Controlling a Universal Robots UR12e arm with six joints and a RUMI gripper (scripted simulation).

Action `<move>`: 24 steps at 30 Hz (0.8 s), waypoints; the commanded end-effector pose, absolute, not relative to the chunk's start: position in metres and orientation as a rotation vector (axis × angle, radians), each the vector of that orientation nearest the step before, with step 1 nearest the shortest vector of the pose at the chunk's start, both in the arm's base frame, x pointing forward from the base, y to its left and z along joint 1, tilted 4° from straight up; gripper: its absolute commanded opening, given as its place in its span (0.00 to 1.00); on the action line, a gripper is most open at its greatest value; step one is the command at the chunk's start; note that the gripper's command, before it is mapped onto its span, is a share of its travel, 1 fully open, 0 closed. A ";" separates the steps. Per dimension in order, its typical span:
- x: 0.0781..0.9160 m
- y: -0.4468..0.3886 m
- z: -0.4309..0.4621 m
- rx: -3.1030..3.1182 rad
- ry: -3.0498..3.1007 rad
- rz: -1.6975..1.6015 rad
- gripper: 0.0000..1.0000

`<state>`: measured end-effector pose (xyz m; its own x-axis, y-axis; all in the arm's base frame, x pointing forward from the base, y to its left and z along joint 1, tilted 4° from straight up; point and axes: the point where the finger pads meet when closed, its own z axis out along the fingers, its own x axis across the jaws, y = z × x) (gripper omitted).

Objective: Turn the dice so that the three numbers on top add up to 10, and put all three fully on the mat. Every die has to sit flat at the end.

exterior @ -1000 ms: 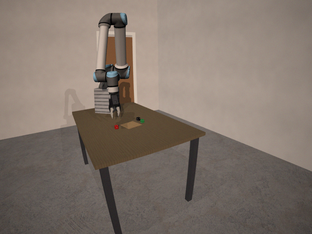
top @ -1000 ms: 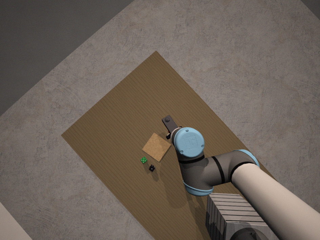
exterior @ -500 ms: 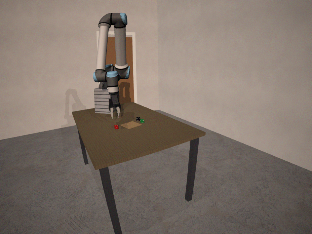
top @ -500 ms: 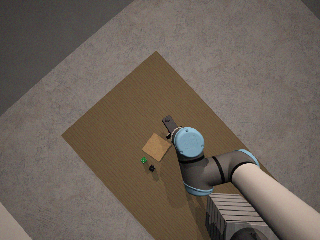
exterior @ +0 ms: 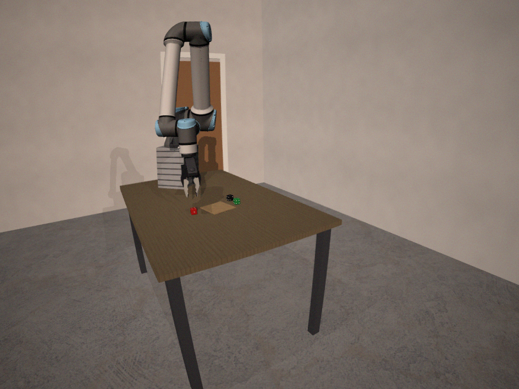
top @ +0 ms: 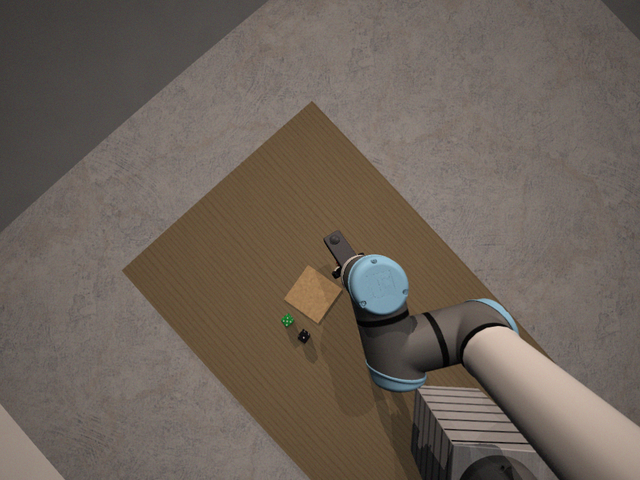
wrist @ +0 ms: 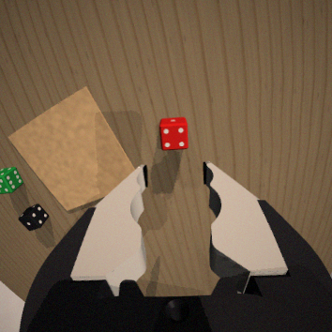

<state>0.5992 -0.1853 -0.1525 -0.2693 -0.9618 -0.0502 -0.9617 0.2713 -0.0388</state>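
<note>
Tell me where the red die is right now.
In the wrist view the red die sits flat on the wooden table, just beyond the tips of the partly closed, empty end effector. It lies off the mat, on the side opposite the green and black dice.

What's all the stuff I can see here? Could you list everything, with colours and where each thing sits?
Red die: one, red with white dots, on the table beside the mat, just ahead of the tool.
Green die: one, green with white dots, on the table past the mat's far side.
Black die: one, black with white dots, on the table next to the green die.
Mat: one, tan, flat on the table, no die on it.
Table: one, brown wood, dark legs.
Block: one, grey ribbed, at the table's back, under the arm.
Door: one, brown, behind the arm.
Arm: one, beige, grey and blue.
Tool: one, pale fingers partly open, holding nothing, above the table.
</note>
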 end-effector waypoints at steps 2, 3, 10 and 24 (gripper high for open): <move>0.600 -0.186 -0.154 -1.859 2.453 -0.003 0.28; 0.600 -0.185 -0.155 -1.859 2.453 -0.003 0.28; 0.600 -0.185 -0.162 -1.859 2.453 -0.003 0.28; 0.601 -0.185 -0.180 -1.859 2.453 -0.003 0.28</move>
